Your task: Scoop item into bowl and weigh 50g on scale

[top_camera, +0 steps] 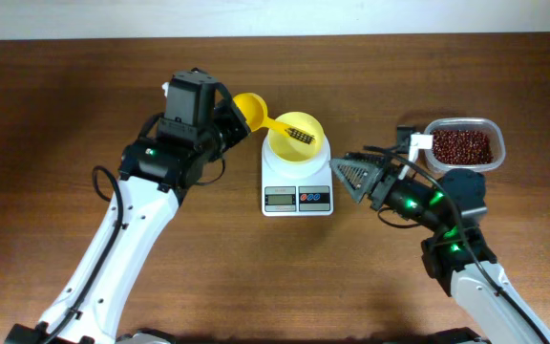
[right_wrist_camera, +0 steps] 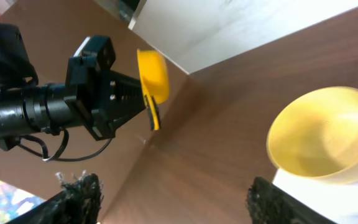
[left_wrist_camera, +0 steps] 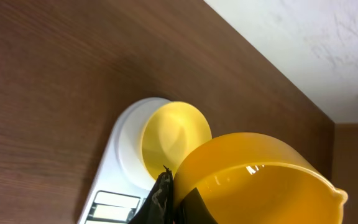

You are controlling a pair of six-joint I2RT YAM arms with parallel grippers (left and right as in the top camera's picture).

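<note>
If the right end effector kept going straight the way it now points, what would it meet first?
Either the scoop in the left gripper or the bowl or scale, right beside its tips; the right end effector points toward them. Its height is unclear, so which it would meet first can't be told.

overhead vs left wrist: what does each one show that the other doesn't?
Overhead only: the clear tub of beans, and the right gripper, open and empty beside the scale.
Left wrist only: the pale wall in the background.
Both: the scoop held in the left gripper, and the bowl sitting on the scale.
</note>
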